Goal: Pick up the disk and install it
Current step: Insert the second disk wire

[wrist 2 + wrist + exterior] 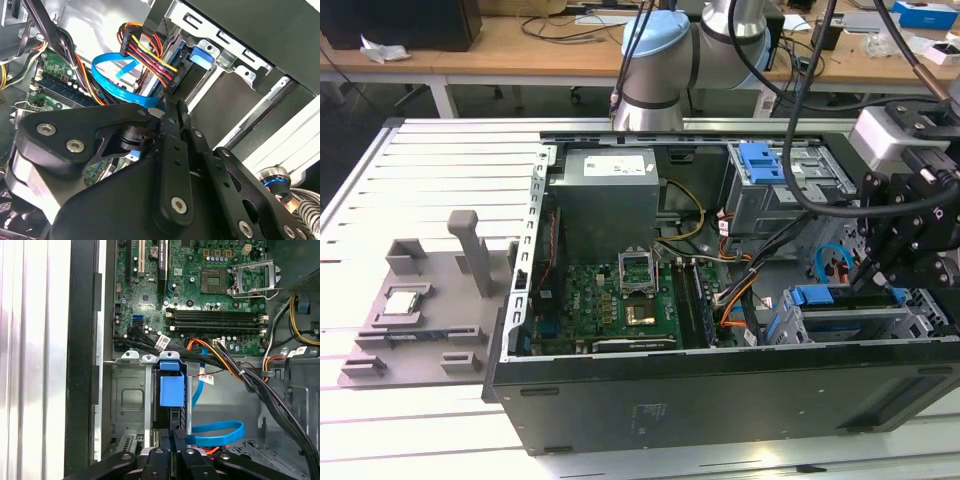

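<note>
My gripper [177,436] hangs at the mouth of the drive cage [131,399], fingers drawn together into one thin black blade. Between them, most likely, is a thin edge of the disk or its bracket, pinched at the tips. In the second wrist view the closed tips [170,107] sit just short of the cage's cable plugs.

The disk [171,390] stands on edge inside the drive cage. Its blue plastic bracket caps the end facing the motherboard [200,295], and its dark body runs back to touch or nearly touch my fingertips. In the exterior view it shows as a dark, blue-ended strip standing in the cage directly below my gripper [885,285].

By my reckoning it is a dense, rigid piece, heavy for its bulk, with smooth metal flanks that could slip under a light pinch. The bracket should flex and the electronics will not forgive a knock. The sound hold is across its long side edges, clear of the label face and the connector end.

A flat blue cable [217,431] loops just beside the cage, and a black wire bundle [260,390] crosses past the cage.
</note>
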`<state>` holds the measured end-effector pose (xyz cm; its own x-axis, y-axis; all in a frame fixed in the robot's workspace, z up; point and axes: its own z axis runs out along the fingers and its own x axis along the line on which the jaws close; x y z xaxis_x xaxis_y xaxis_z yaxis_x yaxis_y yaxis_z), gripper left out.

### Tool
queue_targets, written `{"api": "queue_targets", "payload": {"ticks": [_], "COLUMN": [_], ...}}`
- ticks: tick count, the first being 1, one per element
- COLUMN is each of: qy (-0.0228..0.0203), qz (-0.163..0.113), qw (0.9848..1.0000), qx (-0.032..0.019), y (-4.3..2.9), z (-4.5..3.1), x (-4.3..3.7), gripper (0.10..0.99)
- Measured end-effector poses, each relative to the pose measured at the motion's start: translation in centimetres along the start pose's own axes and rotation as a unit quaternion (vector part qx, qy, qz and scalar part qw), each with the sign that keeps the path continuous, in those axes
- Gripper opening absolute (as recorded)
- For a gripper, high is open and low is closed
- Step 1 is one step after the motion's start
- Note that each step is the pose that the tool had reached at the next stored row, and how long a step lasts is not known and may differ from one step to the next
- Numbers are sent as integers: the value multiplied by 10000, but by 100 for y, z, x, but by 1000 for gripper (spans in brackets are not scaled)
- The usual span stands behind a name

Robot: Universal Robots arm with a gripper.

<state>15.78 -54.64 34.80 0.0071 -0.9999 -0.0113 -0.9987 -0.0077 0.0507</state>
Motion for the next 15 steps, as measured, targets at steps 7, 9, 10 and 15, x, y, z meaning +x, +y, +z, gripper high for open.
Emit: {"api": "queue_targets", "payload": {"ticks": [7, 9, 10, 15], "qy": [-4, -4, -3, -4], "qz": [7, 7, 7, 7], "qw": [10000, 10000, 10000, 10000], "qx": [0, 0, 0, 0], "y": [-1, -1, -2, -2], "z": [20, 24, 26, 35], "x": [-16, -25, -34, -78], "gripper": [161, 161, 161, 161]}}
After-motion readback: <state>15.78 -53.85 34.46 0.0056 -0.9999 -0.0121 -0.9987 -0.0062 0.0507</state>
